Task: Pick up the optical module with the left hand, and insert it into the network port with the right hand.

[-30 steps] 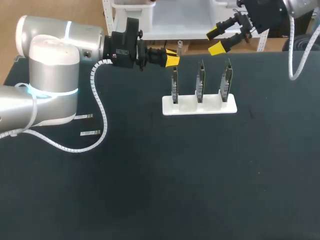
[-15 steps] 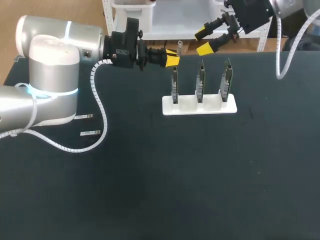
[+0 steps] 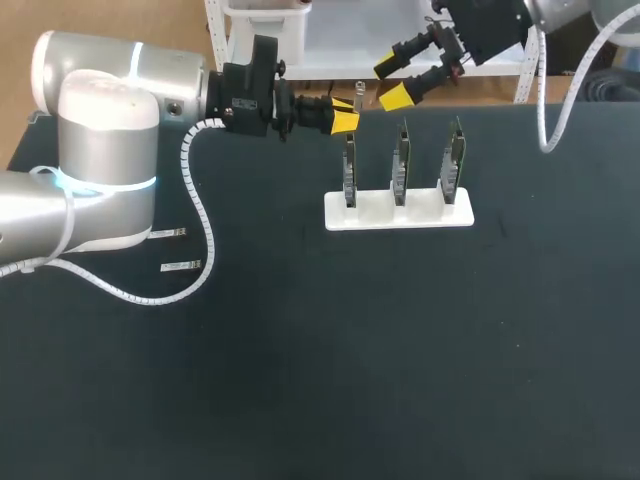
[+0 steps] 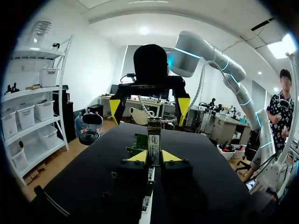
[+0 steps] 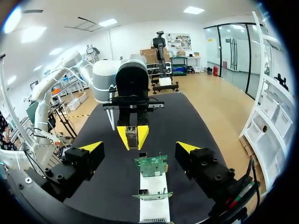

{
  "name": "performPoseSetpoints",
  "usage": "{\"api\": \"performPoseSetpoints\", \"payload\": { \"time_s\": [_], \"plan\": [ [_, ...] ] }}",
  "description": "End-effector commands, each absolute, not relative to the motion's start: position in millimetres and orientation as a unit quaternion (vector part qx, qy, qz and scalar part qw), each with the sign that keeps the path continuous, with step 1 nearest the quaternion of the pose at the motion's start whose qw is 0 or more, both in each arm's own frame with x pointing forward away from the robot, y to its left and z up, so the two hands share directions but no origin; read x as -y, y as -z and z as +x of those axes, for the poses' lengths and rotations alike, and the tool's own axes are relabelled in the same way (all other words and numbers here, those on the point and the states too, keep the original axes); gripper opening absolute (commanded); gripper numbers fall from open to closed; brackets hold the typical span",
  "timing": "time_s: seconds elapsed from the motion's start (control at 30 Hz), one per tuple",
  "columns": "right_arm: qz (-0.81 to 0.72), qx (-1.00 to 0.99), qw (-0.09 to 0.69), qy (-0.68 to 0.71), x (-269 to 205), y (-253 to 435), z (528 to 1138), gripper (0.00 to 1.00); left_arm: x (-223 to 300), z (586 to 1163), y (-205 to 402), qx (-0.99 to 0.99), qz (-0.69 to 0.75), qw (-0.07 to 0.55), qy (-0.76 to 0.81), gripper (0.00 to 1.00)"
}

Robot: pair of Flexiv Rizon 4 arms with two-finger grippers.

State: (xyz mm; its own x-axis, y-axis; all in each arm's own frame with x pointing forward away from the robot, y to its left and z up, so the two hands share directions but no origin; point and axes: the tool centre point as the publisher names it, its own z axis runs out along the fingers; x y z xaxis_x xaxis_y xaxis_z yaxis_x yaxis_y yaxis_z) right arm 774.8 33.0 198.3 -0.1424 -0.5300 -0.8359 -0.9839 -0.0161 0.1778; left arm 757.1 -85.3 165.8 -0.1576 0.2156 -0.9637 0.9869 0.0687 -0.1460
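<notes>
Both end effectors (image 3: pixel 345 118) (image 3: pixel 393 82) near table (image 3: pixel 400 360) edge.

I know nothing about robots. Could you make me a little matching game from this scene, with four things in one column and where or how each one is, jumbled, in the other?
1 left gripper
2 right gripper
3 three circuit boards
4 two small flat parts

A upright in the white stand
B open, holding nothing
C lying flat on the table
D shut on the optical module

Pairs: 1-D, 2-B, 3-A, 4-C
</notes>
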Motion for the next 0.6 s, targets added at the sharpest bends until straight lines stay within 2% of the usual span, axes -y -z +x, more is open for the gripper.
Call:
{"api": "performPoseSetpoints", "payload": {
  "time_s": [0.03, 0.6],
  "plan": [
    [-0.595, -0.638, 0.277, -0.403, -38.8, -196.9, 782.9, 1.00, 85.7, 758.9, -165.6, -0.602, 0.500, 0.413, 0.466, 0.00],
    [-0.594, -0.633, 0.277, -0.413, -57.0, -196.3, 785.9, 1.00, 85.7, 758.9, -165.6, -0.602, 0.500, 0.413, 0.466, 0.00]
  ]
}}
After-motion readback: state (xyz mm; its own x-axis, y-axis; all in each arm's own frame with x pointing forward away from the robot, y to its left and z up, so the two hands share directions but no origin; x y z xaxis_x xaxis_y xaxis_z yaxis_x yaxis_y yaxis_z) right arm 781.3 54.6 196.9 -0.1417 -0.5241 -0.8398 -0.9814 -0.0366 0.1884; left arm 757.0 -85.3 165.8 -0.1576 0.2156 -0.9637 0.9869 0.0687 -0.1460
